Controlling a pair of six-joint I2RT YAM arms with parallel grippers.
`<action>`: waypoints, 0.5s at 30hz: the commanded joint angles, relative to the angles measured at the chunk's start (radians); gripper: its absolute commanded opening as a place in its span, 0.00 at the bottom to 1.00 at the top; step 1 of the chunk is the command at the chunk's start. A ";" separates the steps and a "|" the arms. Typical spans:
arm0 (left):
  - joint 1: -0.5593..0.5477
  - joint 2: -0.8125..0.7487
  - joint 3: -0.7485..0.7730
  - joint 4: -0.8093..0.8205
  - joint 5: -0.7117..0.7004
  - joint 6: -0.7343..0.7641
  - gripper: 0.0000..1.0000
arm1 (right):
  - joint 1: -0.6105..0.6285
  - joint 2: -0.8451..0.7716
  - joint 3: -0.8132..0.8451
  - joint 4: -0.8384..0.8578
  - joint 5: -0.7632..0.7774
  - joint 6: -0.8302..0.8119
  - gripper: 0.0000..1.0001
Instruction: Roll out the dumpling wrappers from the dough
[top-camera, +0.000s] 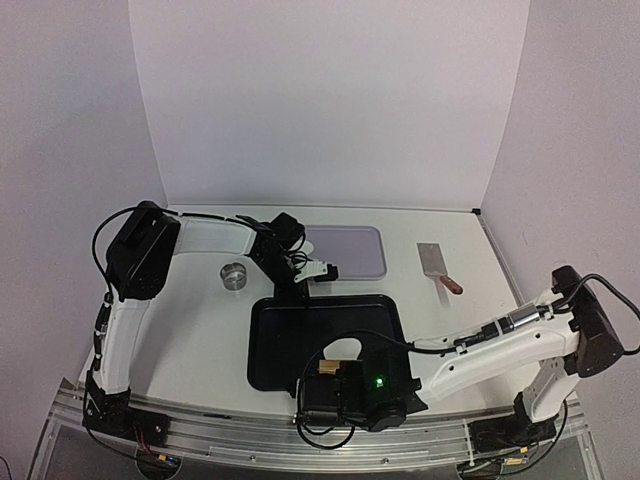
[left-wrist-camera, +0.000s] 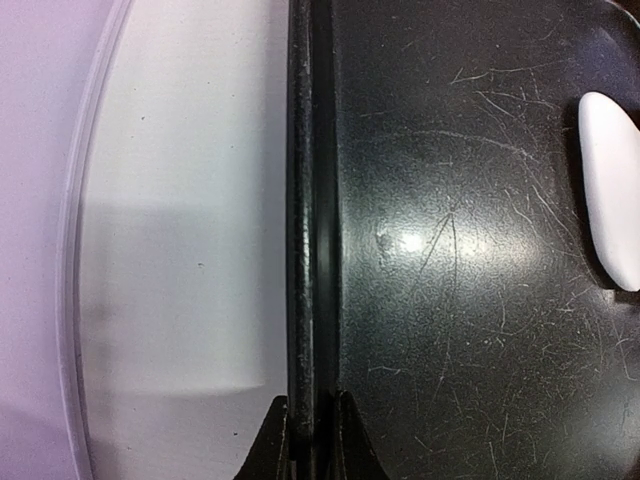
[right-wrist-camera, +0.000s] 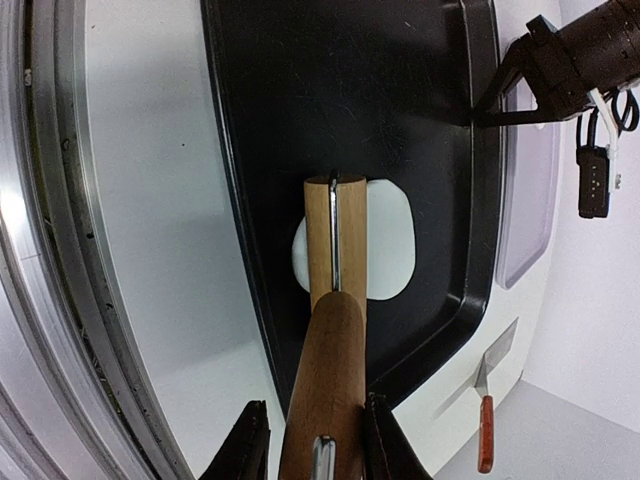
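Note:
A flattened white dough of uneven outline lies in the black tray, near its front edge. My right gripper is shut on the wooden handle of a rolling pin, whose roller rests across the dough's left part. My left gripper is shut on the tray's far rim, one finger on each side of it, and it also shows from above. The dough's edge appears at the right of the left wrist view. A dumpling wrapper is in view on the purple mat, partly hidden by my left arm.
A small metal ring stands on the table left of the tray. A purple mat lies behind the tray. A metal spatula with a red handle lies at the back right. White walls close off the back and sides.

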 joint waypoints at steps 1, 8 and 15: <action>0.006 0.010 0.039 0.090 -0.123 0.077 0.00 | 0.025 0.058 -0.036 -0.055 -0.358 -0.127 0.00; 0.005 0.009 0.044 0.089 -0.115 0.067 0.00 | -0.114 0.122 0.042 0.002 -0.326 -0.200 0.00; 0.003 0.003 0.045 0.087 -0.115 0.068 0.00 | -0.182 0.185 0.046 0.058 -0.353 -0.289 0.00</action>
